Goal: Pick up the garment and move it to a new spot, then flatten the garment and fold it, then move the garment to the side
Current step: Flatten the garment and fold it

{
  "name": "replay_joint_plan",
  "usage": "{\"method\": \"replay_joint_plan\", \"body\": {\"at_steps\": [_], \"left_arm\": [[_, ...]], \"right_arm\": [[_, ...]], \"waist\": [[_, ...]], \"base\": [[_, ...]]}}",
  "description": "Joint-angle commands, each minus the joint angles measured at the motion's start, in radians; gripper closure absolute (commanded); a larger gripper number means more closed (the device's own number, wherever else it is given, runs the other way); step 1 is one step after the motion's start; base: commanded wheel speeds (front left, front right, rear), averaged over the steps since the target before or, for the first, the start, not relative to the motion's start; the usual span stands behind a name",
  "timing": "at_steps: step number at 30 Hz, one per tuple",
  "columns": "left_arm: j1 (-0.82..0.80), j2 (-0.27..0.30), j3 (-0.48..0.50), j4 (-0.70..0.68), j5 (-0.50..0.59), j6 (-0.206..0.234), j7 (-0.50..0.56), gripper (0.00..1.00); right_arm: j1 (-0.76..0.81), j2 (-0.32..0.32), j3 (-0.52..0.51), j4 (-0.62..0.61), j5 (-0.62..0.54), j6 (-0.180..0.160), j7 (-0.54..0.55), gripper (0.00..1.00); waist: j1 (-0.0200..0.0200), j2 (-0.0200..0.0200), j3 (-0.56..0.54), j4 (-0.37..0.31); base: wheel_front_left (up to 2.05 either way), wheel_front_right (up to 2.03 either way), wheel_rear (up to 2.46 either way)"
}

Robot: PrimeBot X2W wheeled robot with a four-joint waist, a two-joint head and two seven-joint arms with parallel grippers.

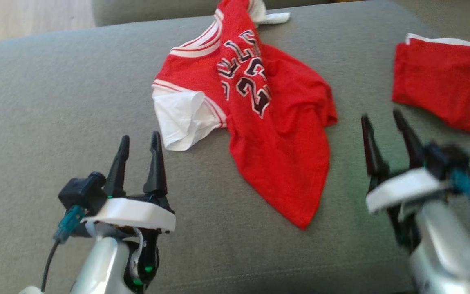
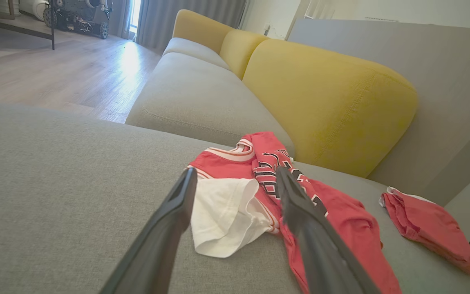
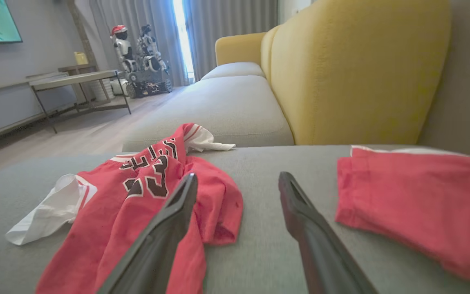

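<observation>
**Jersey** point(image 1: 276, 139): red with white trim and dark numerals outlined in white. It lies crumpled on the grey sofa seat point(image 1: 55, 102), near the middle, bunched lengthwise. One white sleeve point(image 1: 182, 116) spreads toward the robot's left. A pointed red corner lies nearest the robot, and a white part reaches the seat's far edge.

**Shorts** point(image 1: 443, 85): red with a white band along the far edge. They lie on the same seat to the right of the jersey, apart from it.

**Left end effector** point(image 1: 140, 136): fingers apart with nothing between them. It is over the seat, tips pointing at the white sleeve and just short of it.

**Right end effector** point(image 1: 381, 115): fingers apart and empty. It is over bare seat between the jersey and the shorts.

**Back cushion** point(image 2: 325, 106): yellow, upright behind the seat.

**Floor** point(image 2: 55, 73): pale wood, beyond the sofa.
</observation>
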Motion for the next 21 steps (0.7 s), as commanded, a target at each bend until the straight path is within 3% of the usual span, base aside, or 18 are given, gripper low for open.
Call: {"method": "replay_joint_plan", "body": {"at_steps": [1, 5, 12, 21], "left_arm": [[-0.012, 0.008, 0.038, -0.025, 0.011, -0.007, -0.012, 0.00], [-0.012, 0.008, 0.044, -0.019, 0.018, -0.013, -0.012, 0.00], [-0.019, 0.008, 0.053, -0.011, 0.027, -0.025, -0.012, 0.00], [-0.026, 0.008, 0.038, -0.004, 0.024, -0.027, -0.012, 0.00]], "right_arm": [[0.023, 0.034, -0.003, -0.079, -0.023, -0.001, -0.011, 0.00], [0.164, 0.080, -0.033, -0.204, -0.070, -0.001, 0.019, 0.00], [0.275, 0.100, 0.039, -0.311, -0.090, -0.001, 0.126, 0.00], [0.317, -0.007, 0.225, -0.323, -0.066, -0.001, 0.259, 0.00]], "waist": [[0.0001, -0.0001, -0.007, -0.018], [0.0001, -0.0001, 0.002, -0.025], [0.0001, -0.0001, 0.015, -0.027], [0.0001, -0.0001, 0.025, -0.018]], "base": [[0.00, 0.00, 0.00], [0.00, 0.00, 0.00], [0.00, 0.00, 0.00], [0.00, 0.00, 0.00]]}}
